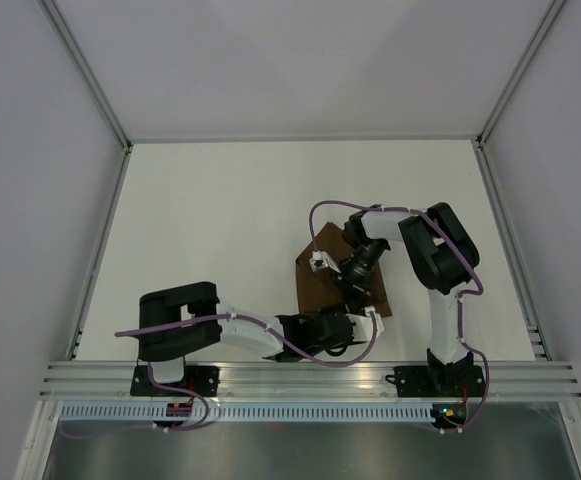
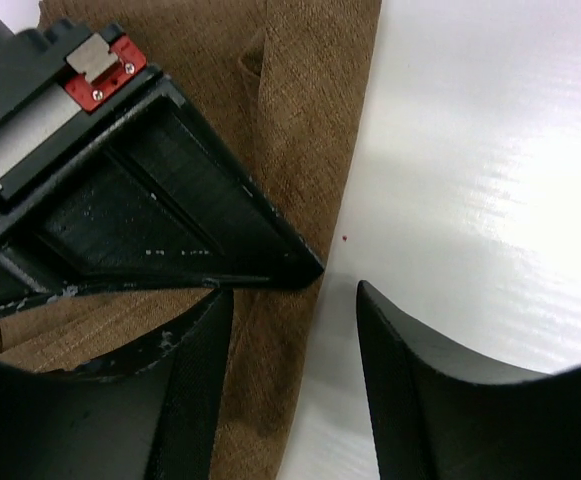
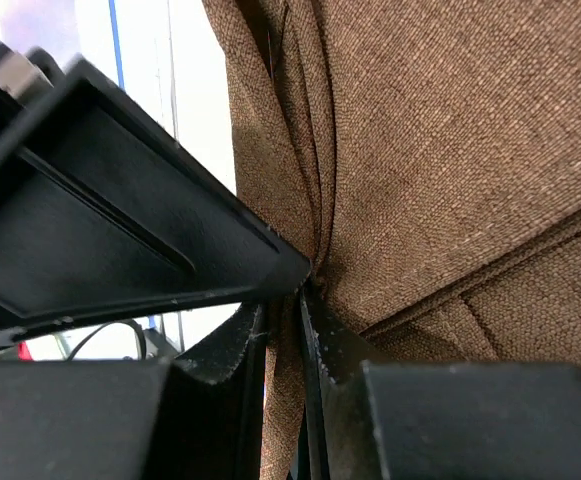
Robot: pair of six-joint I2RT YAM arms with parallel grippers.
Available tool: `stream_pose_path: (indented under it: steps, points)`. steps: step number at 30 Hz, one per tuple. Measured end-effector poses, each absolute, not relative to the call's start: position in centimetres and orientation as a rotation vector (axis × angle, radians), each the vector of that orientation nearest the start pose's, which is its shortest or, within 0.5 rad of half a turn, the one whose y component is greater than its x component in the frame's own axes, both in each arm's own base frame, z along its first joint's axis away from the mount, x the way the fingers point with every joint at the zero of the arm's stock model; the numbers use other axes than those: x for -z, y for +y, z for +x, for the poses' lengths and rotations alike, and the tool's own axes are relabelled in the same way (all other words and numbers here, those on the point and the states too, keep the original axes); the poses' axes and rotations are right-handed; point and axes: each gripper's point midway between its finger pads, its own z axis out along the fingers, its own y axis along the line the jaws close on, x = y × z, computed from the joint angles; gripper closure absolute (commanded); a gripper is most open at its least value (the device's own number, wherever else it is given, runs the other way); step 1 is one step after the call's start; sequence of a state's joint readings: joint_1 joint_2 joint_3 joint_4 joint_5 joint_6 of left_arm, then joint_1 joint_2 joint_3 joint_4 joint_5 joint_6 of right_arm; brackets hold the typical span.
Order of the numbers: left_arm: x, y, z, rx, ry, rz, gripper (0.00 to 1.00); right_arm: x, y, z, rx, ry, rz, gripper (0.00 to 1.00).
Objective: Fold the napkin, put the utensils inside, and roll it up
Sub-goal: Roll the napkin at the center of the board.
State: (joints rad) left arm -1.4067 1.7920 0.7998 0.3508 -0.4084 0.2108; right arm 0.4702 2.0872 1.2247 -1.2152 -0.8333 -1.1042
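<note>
The dark-brown napkin (image 1: 315, 285) lies folded into a broad piece near the table's front middle. My right gripper (image 1: 355, 283) is down on it and, in the right wrist view, is shut (image 3: 282, 310) on a raised fold of the napkin (image 3: 450, 150). My left gripper (image 1: 358, 322) is open (image 2: 295, 300) at the napkin's near right edge (image 2: 300, 90). One of its fingers (image 2: 185, 390) is over the cloth and the other (image 2: 420, 390) is over bare table. The two grippers almost touch. The utensil is out of view.
The white table (image 1: 220, 220) is walled by white panels with metal frame posts. An aluminium rail (image 1: 310, 378) carrying the arm bases runs along the near edge. The right gripper's body (image 2: 120, 200) crowds the left wrist view.
</note>
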Motion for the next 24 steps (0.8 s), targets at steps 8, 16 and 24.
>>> stream_pose_path:
  steps: [8,16,24]
  points:
    - [-2.1,-40.8,15.0,0.268,1.654,1.412,0.78,-1.3,19.5,15.6,-1.538,2.375,-1.844,0.83]
    - [-1.9,-41.1,15.0,0.361,1.679,1.463,0.96,-1.6,19.3,15.7,-1.549,2.383,-1.847,0.60]
    - [-2.0,-41.3,15.7,0.548,1.768,1.502,0.98,-3.4,19.1,18.3,-1.473,2.312,-1.799,0.47]
